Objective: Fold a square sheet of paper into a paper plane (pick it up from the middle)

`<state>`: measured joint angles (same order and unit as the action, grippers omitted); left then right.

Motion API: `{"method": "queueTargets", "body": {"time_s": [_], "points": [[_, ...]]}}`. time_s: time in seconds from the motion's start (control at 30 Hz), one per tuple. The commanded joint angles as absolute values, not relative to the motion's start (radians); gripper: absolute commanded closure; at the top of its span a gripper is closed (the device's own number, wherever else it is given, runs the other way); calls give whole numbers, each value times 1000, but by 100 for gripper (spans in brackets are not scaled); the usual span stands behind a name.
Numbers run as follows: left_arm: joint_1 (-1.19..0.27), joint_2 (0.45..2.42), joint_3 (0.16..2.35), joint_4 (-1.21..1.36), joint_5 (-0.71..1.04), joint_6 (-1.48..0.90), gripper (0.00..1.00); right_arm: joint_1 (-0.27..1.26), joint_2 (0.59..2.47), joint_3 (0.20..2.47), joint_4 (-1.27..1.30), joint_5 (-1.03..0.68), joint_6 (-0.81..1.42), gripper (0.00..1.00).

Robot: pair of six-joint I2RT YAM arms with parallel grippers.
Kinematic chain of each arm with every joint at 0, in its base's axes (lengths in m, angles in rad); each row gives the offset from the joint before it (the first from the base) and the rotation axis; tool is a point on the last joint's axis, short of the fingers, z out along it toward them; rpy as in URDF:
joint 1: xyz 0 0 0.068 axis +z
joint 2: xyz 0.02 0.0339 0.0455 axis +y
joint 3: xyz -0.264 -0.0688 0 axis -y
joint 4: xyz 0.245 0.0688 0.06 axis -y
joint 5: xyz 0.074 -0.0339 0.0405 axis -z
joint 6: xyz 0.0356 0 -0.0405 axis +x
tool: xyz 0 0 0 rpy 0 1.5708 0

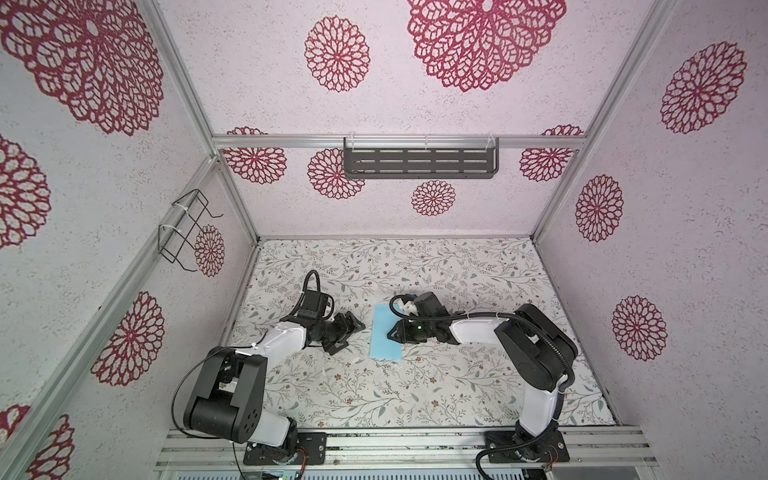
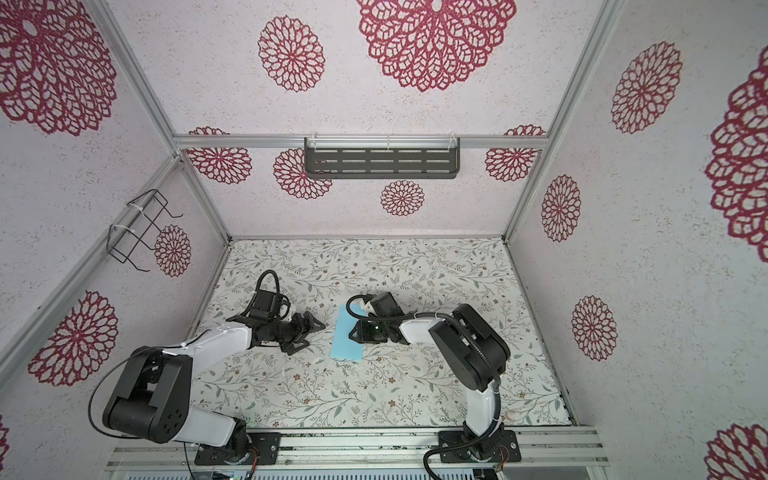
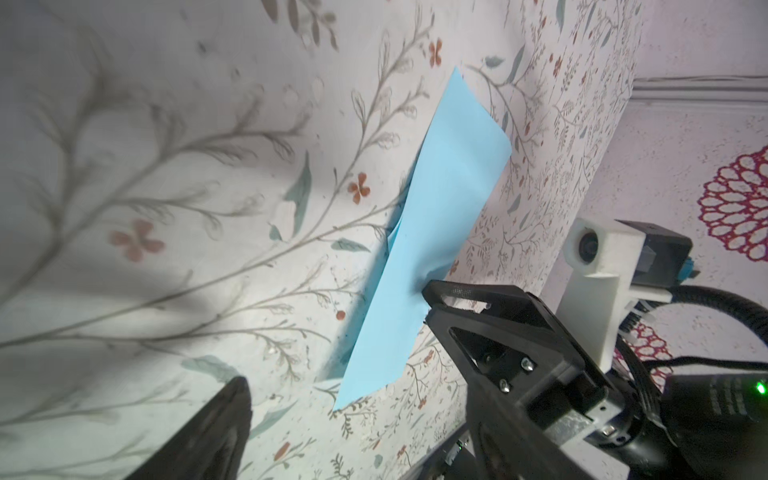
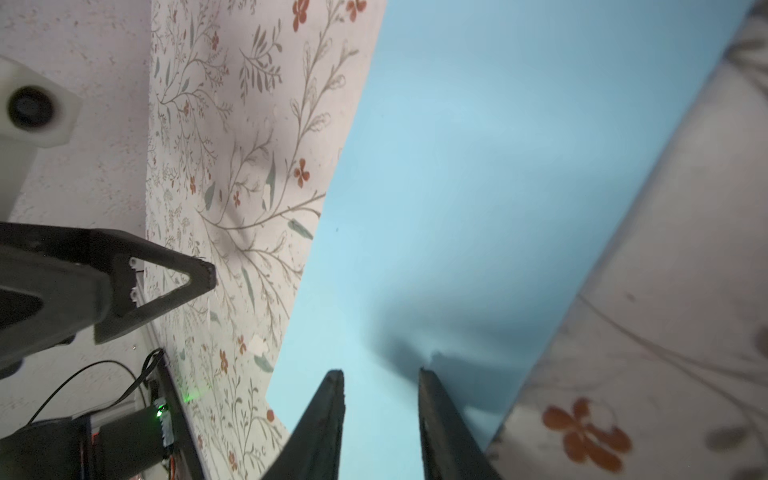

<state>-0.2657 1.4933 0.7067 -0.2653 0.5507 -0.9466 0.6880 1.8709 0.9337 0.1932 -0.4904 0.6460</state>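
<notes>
Right gripper [image 1: 394,335], jaws parted to a narrow gap, bore with both fingertips [image 4: 334,382] upon the upper face of the sheet of paper [image 1: 380,328]. The paper lay beneath the tips rather than pinched between them, and the right wrist view showed a small pucker beside one tip. The sheet [image 2: 343,332] lay flat near the middle of the worktop [image 1: 457,395] as a narrow oblong, its long edges running from the near side toward the far side. A lower layer peeped out along one long edge in the left wrist view [image 3: 440,216]. The right arm rose from its base at the near right edge, elbow raised, and its forearm ran level toward the left. Left gripper [image 1: 348,338] stood with jaws spread wide and empty, just beside the sheet's left long edge but apart from it. Its arm reached low from the near left corner toward the middle.
</notes>
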Motion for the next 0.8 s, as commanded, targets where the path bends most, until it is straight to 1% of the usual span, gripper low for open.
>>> {"method": "queueTargets", "body": {"time_s": [0.0,0.17,0.47,0.53,0.63,0.77], "points": [[-300,1533,708,-188,605,-977,22,672,1861,897,159,-532,623,65],[-333,1625,737,-155,634,-965,35,657,1865,891,167,-543,621,65],[-348,1725,777,-126,675,-897,42,647,1858,892,160,-549,619,65],[-357,1759,778,-84,706,-895,42,647,1857,895,161,-552,623,65],[-363,1811,784,-42,738,-908,47,647,1859,899,161,-554,627,65],[-370,1833,773,46,794,-945,51,646,1861,903,154,-558,625,65]]}}
